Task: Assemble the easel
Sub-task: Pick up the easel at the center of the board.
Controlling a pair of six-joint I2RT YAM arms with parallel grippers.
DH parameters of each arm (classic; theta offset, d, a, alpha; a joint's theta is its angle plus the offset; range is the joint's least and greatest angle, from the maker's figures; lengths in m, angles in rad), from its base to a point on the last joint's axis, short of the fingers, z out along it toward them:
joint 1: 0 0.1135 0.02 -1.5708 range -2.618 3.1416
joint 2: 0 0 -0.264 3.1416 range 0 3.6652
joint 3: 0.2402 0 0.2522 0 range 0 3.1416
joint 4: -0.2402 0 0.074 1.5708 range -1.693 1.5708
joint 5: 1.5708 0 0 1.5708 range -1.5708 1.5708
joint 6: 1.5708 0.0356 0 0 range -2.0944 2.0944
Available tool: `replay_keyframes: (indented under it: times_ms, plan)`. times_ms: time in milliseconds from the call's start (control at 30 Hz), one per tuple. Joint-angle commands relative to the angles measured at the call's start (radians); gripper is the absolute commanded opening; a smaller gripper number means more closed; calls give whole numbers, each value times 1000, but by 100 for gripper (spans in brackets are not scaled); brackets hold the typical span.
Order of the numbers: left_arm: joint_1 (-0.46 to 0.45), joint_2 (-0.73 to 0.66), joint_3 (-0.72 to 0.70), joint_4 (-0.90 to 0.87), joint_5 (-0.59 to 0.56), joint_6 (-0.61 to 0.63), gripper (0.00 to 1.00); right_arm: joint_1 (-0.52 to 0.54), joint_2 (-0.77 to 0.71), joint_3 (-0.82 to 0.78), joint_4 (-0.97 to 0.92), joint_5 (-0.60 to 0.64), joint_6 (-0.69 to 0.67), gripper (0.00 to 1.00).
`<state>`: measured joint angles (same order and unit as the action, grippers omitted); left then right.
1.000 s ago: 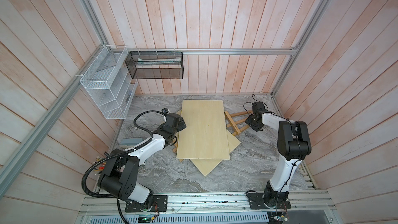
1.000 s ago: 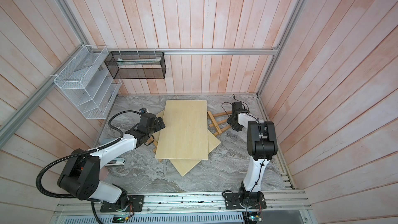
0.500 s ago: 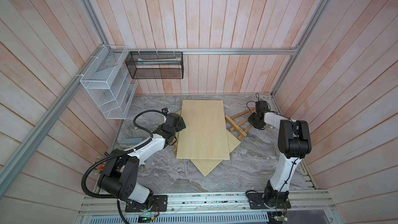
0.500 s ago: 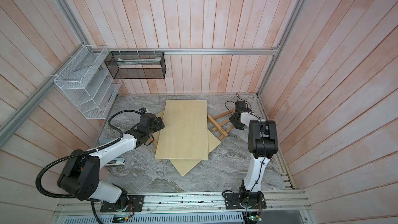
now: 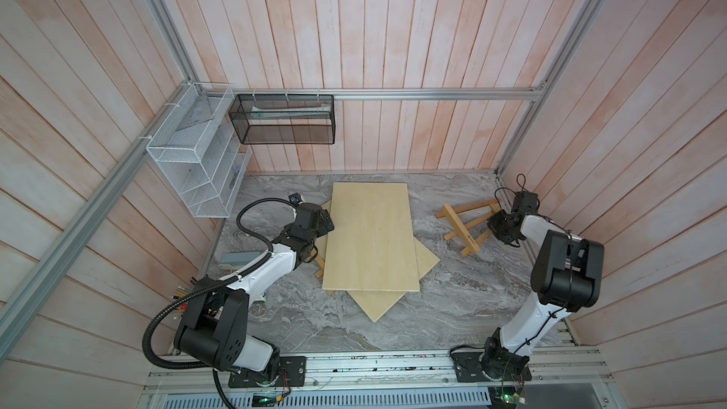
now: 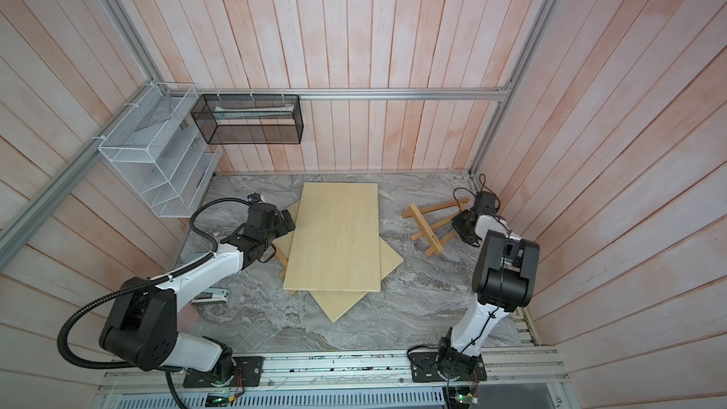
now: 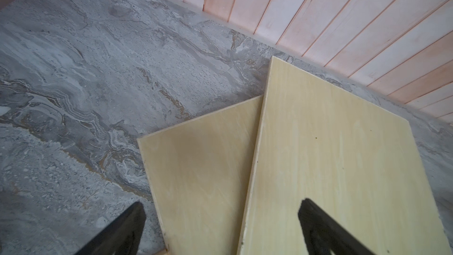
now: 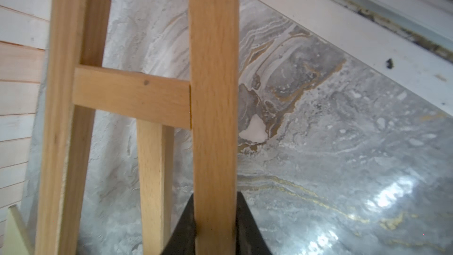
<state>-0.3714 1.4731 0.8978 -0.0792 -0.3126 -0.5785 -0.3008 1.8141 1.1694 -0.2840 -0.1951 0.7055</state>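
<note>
The wooden easel frame [image 5: 462,226] [image 6: 430,226] lies flat on the marble table, right of two stacked pale plywood boards. My right gripper [image 5: 493,226] [image 8: 215,195] is shut on one leg of the easel frame [image 8: 213,69], its black fingers pressed against both sides of it. The top board [image 5: 369,238] [image 7: 343,155] lies square; the lower board [image 5: 383,304] [image 7: 201,163] lies skewed under it. My left gripper [image 5: 326,226] [image 7: 220,207] is open over the boards' left edges, holding nothing.
Short wooden sticks [image 5: 318,267] poke out from under the boards on the left. A white wire rack [image 5: 196,167] and a black mesh basket [image 5: 283,120] hang on the walls. A grey object [image 5: 236,259] lies by the left arm. The right wall is close to the right gripper.
My right gripper has shut on the easel leg and pulled the frame right, away from the boards. The left arm has moved only slightly.
</note>
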Motion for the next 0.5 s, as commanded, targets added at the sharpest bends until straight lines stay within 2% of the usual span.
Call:
replay_keyframes:
  times_ms: [0,233,400,467]
  plan:
    - [1,28,53,24,38,9,100,-13,-57,9,30,-154,-16,2]
    - [-4,64,83,38,91,-35,100,-18,-75,53,76,-382,37,2]
    - [-15,43,69,90,165,-38,100,8,-108,101,27,-298,-22,2]
    - [-18,24,47,152,246,-32,100,43,-106,141,-25,-255,-69,2]
